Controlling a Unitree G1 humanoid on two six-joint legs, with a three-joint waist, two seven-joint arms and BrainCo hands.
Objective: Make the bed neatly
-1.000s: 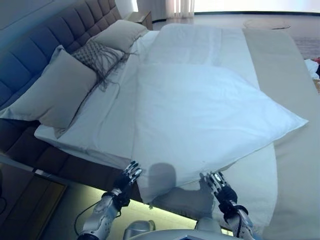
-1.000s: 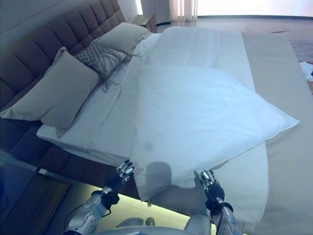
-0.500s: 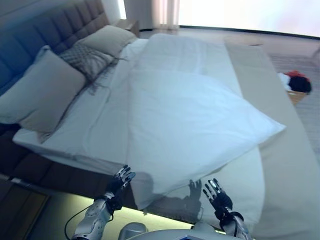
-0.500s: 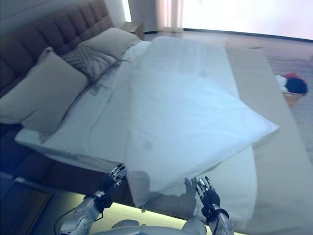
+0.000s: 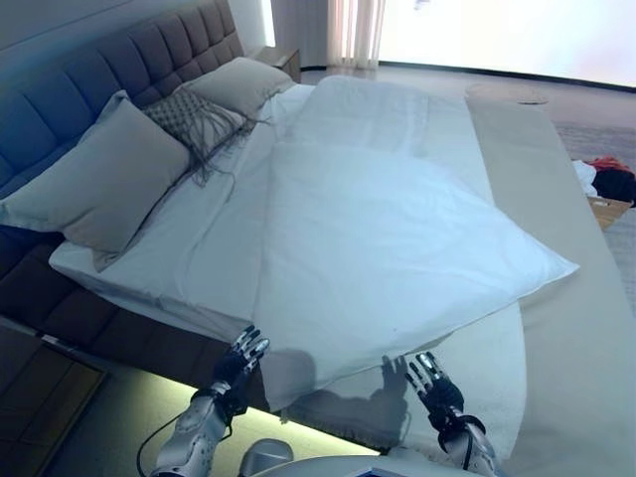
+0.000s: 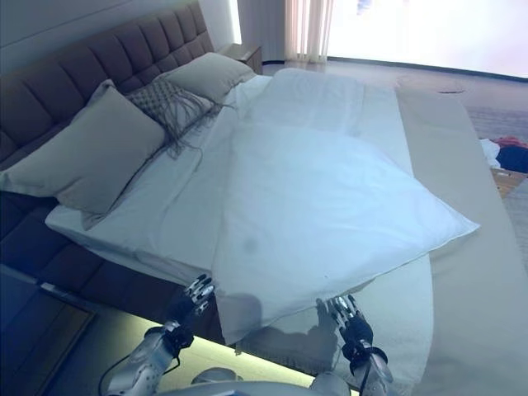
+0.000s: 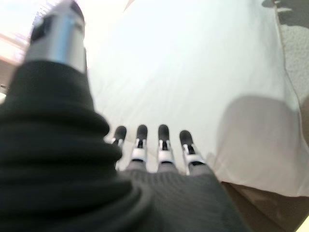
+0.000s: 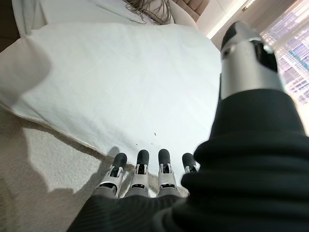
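Note:
A white duvet (image 5: 397, 238) lies folded at an angle across the white sheet (image 5: 209, 248) of the bed, one corner pointing right. Its near edge hangs over the bed's near side. My left hand (image 5: 237, 366) is open, fingers straight, just off the duvet's near left corner, holding nothing. My right hand (image 5: 437, 390) is open, fingers straight, just below the duvet's near edge, over the white bed cover. The duvet also shows past the fingers in the left wrist view (image 7: 193, 77) and the right wrist view (image 8: 116, 82).
Two beige pillows (image 5: 104, 184) and a grey fringed cushion (image 5: 194, 114) lean on the tufted headboard (image 5: 70, 94) at the left. A basket of clothes (image 5: 606, 184) stands on the floor at the far right. A lit strip runs under the bed's near side.
The camera has shifted between frames. Both hands stay open by the duvet's near edge; the right hand sits a little lower, off the duvet. The duvet has not clearly moved.

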